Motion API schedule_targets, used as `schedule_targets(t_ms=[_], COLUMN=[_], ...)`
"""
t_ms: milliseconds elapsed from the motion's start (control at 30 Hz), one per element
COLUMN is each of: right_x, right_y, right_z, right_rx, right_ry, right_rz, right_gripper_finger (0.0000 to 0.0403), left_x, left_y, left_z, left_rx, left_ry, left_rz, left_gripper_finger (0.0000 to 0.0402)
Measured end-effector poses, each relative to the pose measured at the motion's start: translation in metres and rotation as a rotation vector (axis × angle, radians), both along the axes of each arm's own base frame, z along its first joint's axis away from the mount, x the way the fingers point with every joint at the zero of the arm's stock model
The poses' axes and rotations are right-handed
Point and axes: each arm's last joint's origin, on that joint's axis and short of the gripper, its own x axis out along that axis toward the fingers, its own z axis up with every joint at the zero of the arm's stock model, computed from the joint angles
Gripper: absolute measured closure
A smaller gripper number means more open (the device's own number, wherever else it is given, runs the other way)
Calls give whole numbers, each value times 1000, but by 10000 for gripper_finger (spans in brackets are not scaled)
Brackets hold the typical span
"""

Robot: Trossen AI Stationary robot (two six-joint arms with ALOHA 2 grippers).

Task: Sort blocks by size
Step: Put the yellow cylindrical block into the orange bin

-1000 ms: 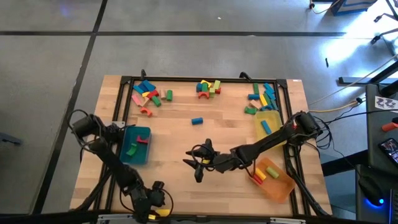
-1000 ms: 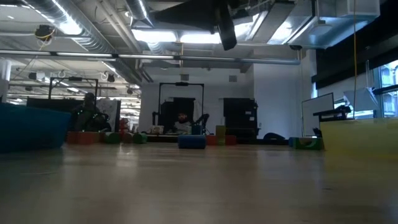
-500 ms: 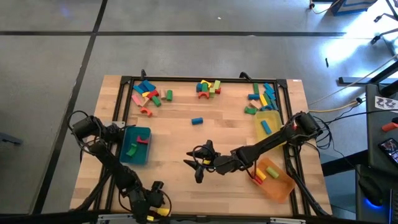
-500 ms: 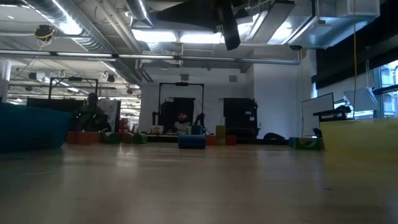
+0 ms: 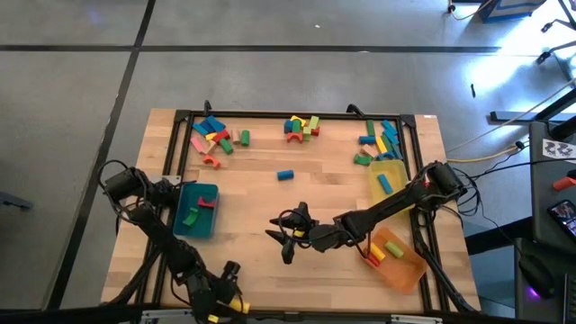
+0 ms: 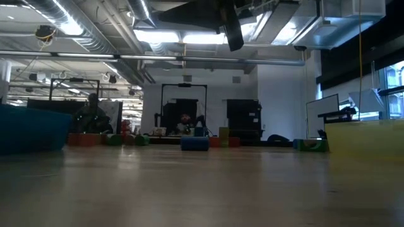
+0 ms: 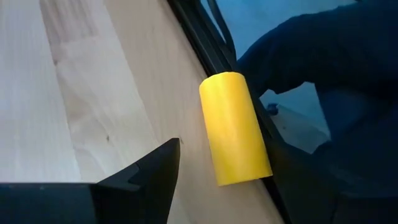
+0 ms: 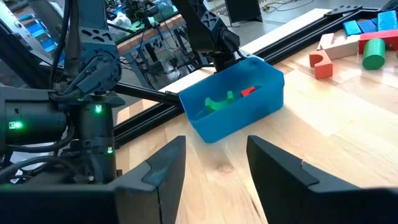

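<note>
Hovering mid-table, the right gripper (image 5: 286,241) has its fingers parted and holds nothing. The nearest loose block, a blue cylinder (image 5: 285,175), lies directly toward the frame's top from it, long axis left-right. The left gripper (image 5: 223,301), bottom left, is wide open beside a yellow cylinder (image 7: 234,127), not gripping it.

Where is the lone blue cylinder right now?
High view: the blue cylinder lies alone mid-table, below the block cluster and above the right gripper.
</note>
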Motion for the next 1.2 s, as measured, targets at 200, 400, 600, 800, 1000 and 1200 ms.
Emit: schedule_targets(t_ms=[200,400,600,800,1000,1200], right_x=[0,0,0,0,0,0], right_y=[0,0,0,0,0,0], right_z=[0,0,-1,-1,-1,-1], right_rx=[0,0,-2,-3,-3,-3], right_ry=[0,1,5,8,7,7], right_rz=[0,0,0,0,0,0], right_gripper_finger=[228,228,228,228,228,228], left_x=[2,3,5,7,5,5], left_y=[-2,-6,-8,-11,-9,-8], left_z=[3,7,0,-17,-21,-22], left_rx=[-29,-69,-113,-161,-116,-71], left_ry=[-39,-70,-56,-8,10,-7], left_rz=[17,13,48,111,130,100], left_gripper_finger=[172,172,172,172,172,197])
